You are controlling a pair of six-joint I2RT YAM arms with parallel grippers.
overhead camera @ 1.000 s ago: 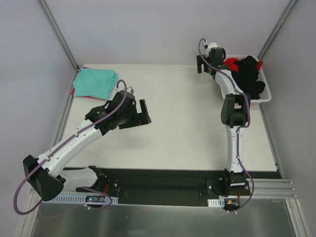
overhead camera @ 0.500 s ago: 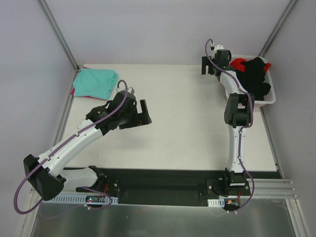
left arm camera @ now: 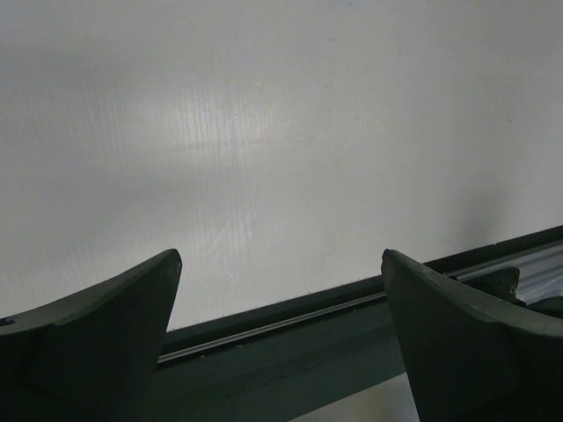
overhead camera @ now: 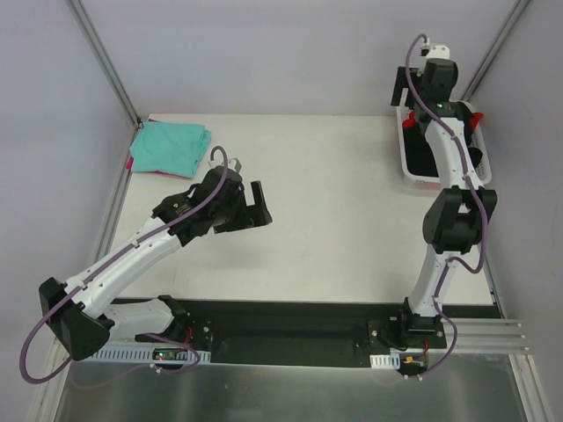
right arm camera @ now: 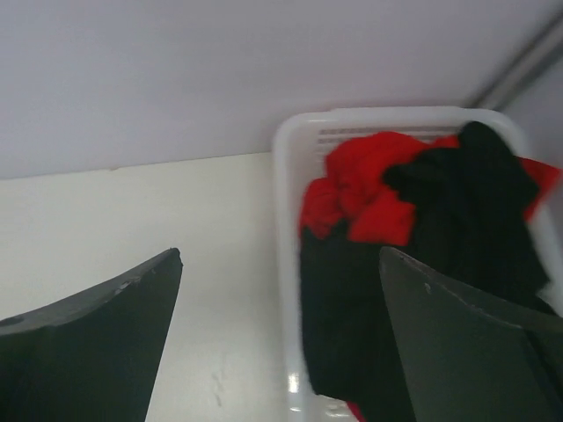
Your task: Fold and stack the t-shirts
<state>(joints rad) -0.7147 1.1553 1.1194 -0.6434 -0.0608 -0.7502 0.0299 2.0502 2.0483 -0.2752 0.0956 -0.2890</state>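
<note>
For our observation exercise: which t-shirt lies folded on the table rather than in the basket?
The teal t-shirt, flat at the far left corner of the table; the red t-shirt and black t-shirt sit crumpled in the white basket on the right.

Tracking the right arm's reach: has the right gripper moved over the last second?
Yes. The right gripper has swung right and farther back, toward the grey metal corner post, with its jaws open.

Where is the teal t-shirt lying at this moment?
In the top view the teal t-shirt lies at the far left corner of the table, beyond the open left gripper and far from the white basket at the far right.
</note>
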